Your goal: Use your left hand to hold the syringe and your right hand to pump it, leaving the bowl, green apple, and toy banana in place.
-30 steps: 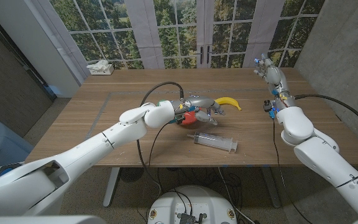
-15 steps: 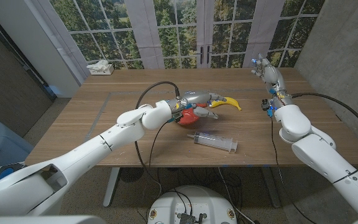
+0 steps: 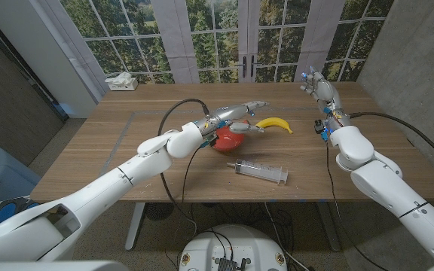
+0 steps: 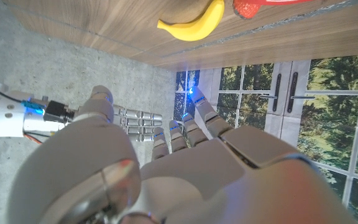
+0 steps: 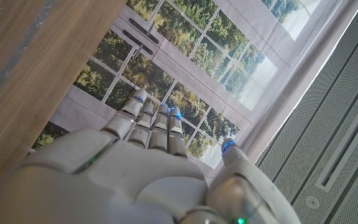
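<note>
The clear syringe (image 3: 261, 172) lies on its side near the table's front edge, untouched. My left hand (image 3: 239, 117) hovers above the red bowl (image 3: 228, 138) with its fingers stretched out and nothing in them. The yellow toy banana (image 3: 274, 124) lies just right of the bowl; the left wrist view also takes in the banana (image 4: 191, 26), a rim of the bowl (image 4: 272, 4) and my left hand (image 4: 166, 162). My right hand (image 3: 321, 86) is raised at the table's far right, fingers straight and empty. I cannot make out the green apple.
A white tissue box (image 3: 121, 83) sits at the table's back left corner. A black cable (image 3: 178, 120) arcs over my left arm. Windows and a grey wall stand behind the wooden table (image 3: 126, 143). My right hand (image 5: 148, 168) sits beside the table edge (image 5: 30, 50).
My left hand has lifted off the bowl and straightened its fingers toward the far side. My right hand has drifted slightly back and left, still raised.
</note>
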